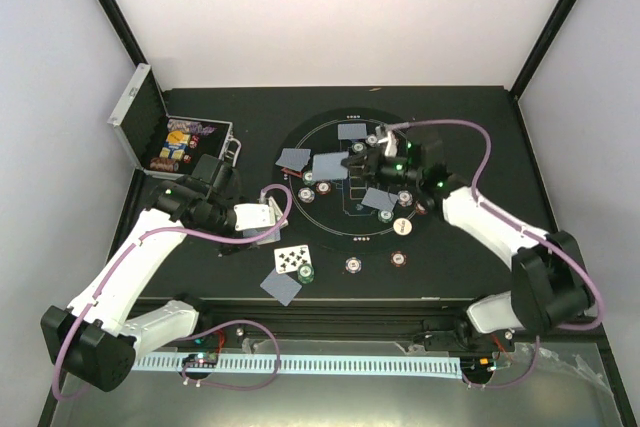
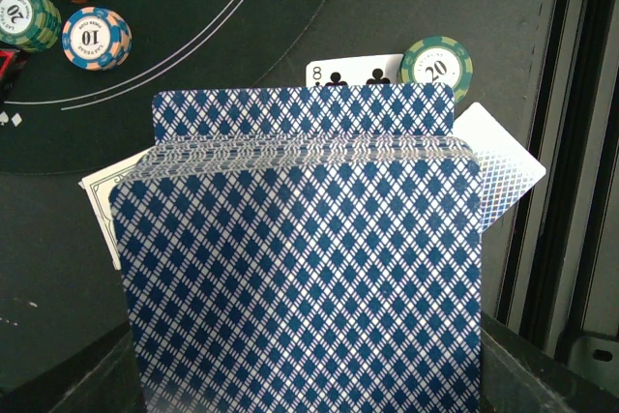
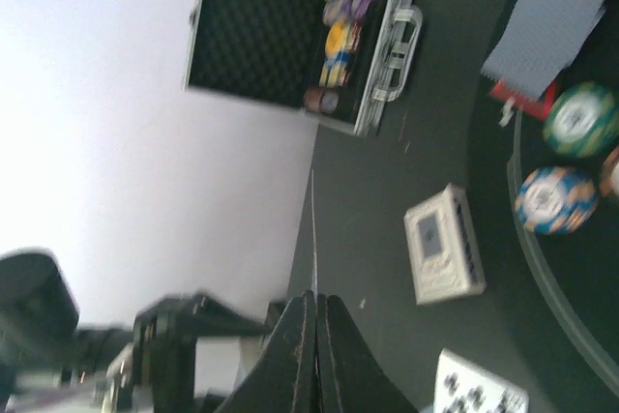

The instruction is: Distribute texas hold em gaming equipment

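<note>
Right claw (image 3: 315, 302) is pressed together on 1 card (image 3: 312, 229) over the middle of the mat (image 1: 335, 232); left claw (image 1: 262, 215) pinches the deck (image 2: 300, 268) off the mat's left edge. Lay the card flat at the far seat, releasing low.

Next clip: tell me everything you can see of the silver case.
The case is a small silver metal box with a bar handle on its front wall. It sits open at the far left of the table. Its lid stands upright and is lined with black dimpled foam. The base holds a few chips and other colourful pieces too blurred to name. Only the table touches it.
</note>
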